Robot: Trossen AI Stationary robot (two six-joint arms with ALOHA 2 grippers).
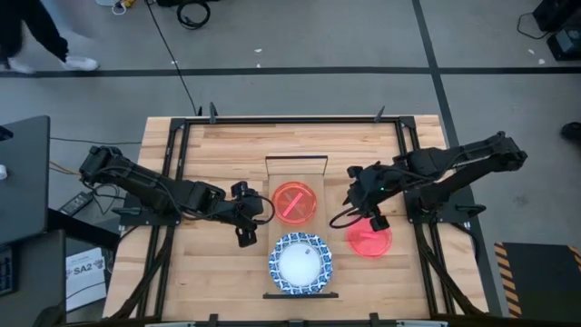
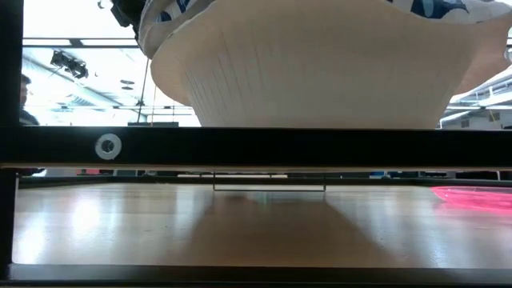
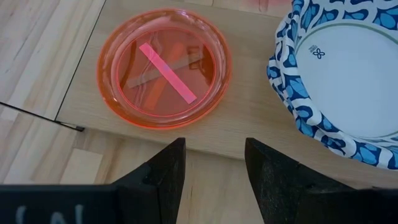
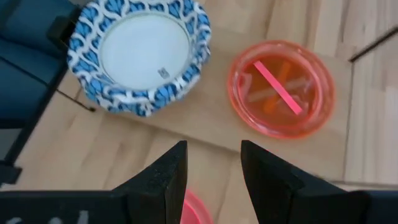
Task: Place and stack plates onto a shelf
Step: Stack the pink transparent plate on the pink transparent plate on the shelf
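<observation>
Worktop (image 1: pixel 209 272) of pale wood, framed in black bars along its sides and far edge; bare boards open to the left of the shelf and at the near right corner.

Shelf (image 1: pixel 296 173), long and narrow, running from the middle of the worktop toward the near edge, a thin black rail at each end. Free board only at its far end, behind the red plate.

Blue-patterned white plate (image 1: pixel 300 263) at the near end of the shelf, rim close to the near rail and reaching both long edges. Looms over the black rail in the low view.

Red plate (image 1: pixel 294 203) mid-shelf, just beyond the blue one, a pink strip lying across its well.

Pink plate (image 1: pixel 369 240) flat on the worktop, just right of the shelf, clear of its edge.

Left fingers (image 3: pixel 168 174) apart, nothing between them, raised beside the shelf's left edge, aimed at the strip of board between the red and blue plates; touching neither.

Right fingers (image 4: pixel 165 177) apart too, over the far rim of the pink plate, whose edge shows under the gap; not touching it.
</observation>
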